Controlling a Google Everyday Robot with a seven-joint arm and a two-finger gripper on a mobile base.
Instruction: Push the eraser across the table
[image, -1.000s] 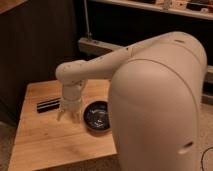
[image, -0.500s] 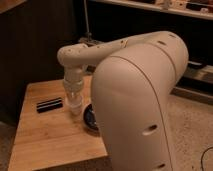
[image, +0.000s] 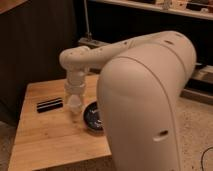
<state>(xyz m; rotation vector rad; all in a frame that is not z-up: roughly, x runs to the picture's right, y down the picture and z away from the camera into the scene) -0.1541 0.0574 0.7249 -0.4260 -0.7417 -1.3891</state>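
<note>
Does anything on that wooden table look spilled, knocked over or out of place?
Nothing stands out. The long black eraser with a pale stripe lies flat on the light plank-top table. The round black bowl sits upright, partly hidden by the arm. The gripper hangs between them.

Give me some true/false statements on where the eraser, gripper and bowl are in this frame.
1. The eraser lies flat on the table. True.
2. The gripper hangs picture-left of the eraser. False: it is on the eraser's picture-right, between the eraser and the bowl.
3. The robot's arm hides part of the bowl. True.
4. The eraser sits inside the bowl. False: it lies on the bare wood, apart from the bowl.
</note>
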